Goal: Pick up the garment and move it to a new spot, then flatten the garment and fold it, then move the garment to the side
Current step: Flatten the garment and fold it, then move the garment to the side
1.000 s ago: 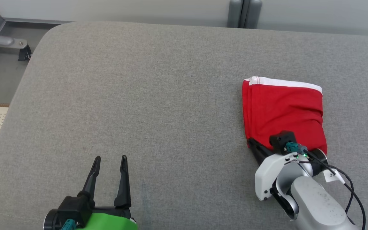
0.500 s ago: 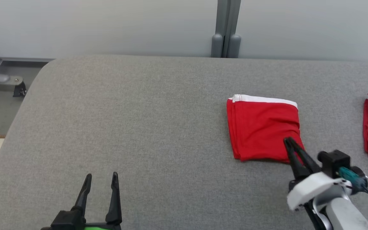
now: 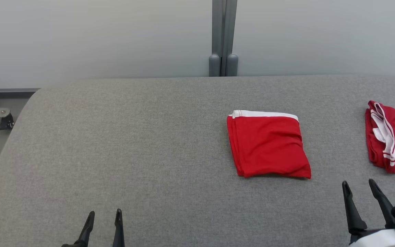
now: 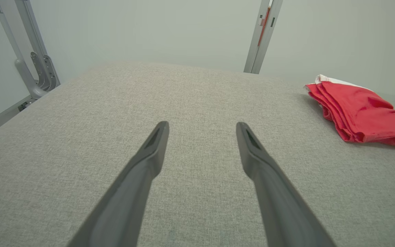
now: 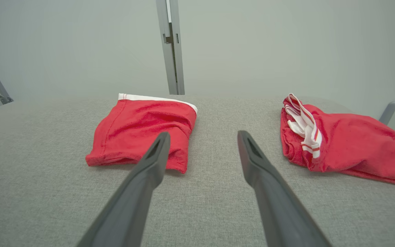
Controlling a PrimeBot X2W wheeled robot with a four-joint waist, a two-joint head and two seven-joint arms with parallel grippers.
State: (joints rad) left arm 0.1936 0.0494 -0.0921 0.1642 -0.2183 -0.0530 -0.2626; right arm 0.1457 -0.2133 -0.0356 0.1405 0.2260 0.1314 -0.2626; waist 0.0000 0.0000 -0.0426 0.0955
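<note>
Head view: the folded red garment (image 3: 267,145) lies flat on the grey padded top (image 3: 132,144), right of centre and well back from the far edge, white waistband toward that edge. The right gripper (image 3: 358,182) sits nearer the front, close to the fold's near right corner, fingers spread, holding nothing and not touching the cloth. The left gripper (image 3: 105,211) is likewise spread and empty toward the front left.

The set-aside step appears still to come. Any retreat is best made upward and toward the front, so that no fingertip catches the stacked layers along the fold's left side.

A second, crumpled red garment (image 3: 389,144) lies by the right edge, with bare grey between the two. The rounded far left corner and the broad left half offer the most room. A grey post (image 3: 223,37) stands behind the far edge.
</note>
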